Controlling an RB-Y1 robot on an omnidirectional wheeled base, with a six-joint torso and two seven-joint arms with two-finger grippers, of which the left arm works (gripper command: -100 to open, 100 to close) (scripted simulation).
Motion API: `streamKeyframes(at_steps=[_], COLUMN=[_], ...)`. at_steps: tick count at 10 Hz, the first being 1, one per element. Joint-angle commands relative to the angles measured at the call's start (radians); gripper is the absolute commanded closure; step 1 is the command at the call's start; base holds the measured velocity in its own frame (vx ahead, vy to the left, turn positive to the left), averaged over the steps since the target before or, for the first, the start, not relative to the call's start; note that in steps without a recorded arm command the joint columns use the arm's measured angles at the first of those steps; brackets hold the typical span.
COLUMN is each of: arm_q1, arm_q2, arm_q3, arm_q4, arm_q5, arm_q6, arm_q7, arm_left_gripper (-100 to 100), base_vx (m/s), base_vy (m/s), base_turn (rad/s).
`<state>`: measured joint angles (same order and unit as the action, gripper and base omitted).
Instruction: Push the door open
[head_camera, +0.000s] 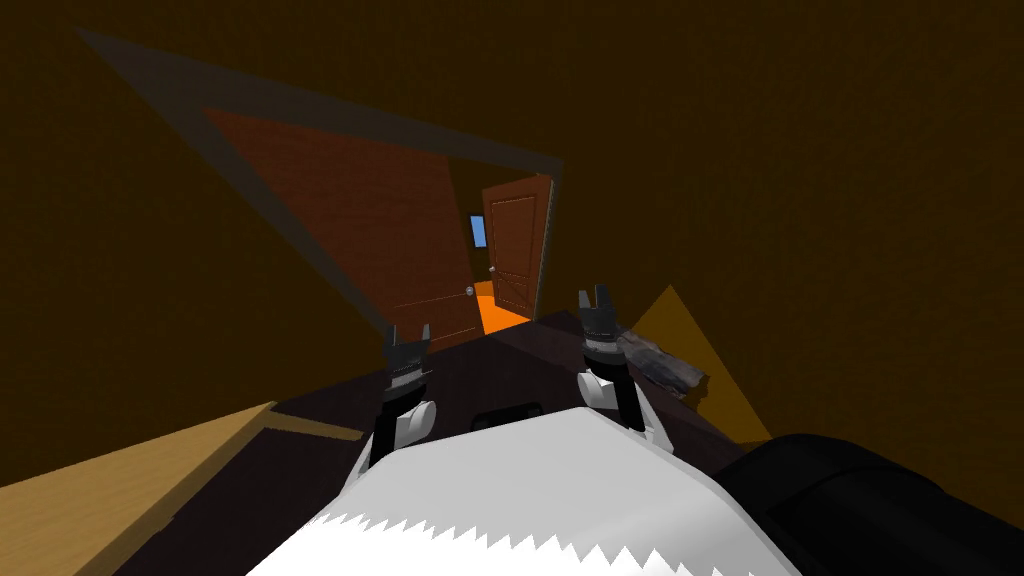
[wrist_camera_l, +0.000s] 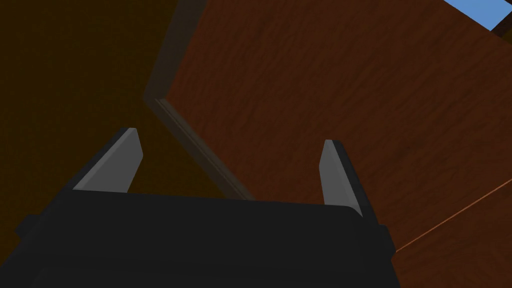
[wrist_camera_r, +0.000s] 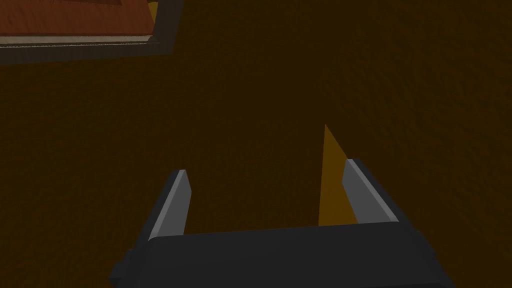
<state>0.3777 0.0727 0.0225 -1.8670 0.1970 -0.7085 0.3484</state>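
A reddish-brown door (head_camera: 370, 230) with a small round knob (head_camera: 469, 290) hangs in a grey frame (head_camera: 330, 110) ahead of me on the left. It stands ajar, and the gap by its knob side shows an orange floor (head_camera: 497, 315). My left gripper (head_camera: 408, 340) is open in front of the door's lower part, apart from it. In the left wrist view the gripper (wrist_camera_l: 230, 150) points at the door panel (wrist_camera_l: 325, 90) and the frame's edge (wrist_camera_l: 170, 65). My right gripper (head_camera: 595, 300) is open beside the gap; in its own view the gripper (wrist_camera_r: 265, 175) faces a dark brown wall (wrist_camera_r: 300, 75).
Beyond the gap, a second brown door (head_camera: 517, 250) stands open next to a small blue window (head_camera: 478, 231). A light wooden surface (head_camera: 120, 490) lies at my near left. A grey object (head_camera: 660, 365) sits by my right forearm, and a black bulk (head_camera: 880, 500) fills the near right.
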Motion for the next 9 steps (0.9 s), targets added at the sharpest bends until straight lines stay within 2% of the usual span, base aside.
streamKeyframes(at_steps=[1, 9], arm_q1=[-0.02, -0.102], arm_q2=[0.002, 0.015], arm_q3=[0.001, 0.01], arm_q4=[0.041, 0.245], arm_q5=[0.019, 0.117], arm_q6=[-0.005, -0.044], arm_q7=[0.024, 0.151], arm_left_gripper=[-100, -100], base_vx=[0.083, 0.095], base_vy=[0.025, 0.03], base_turn=[-0.1, -0.085])
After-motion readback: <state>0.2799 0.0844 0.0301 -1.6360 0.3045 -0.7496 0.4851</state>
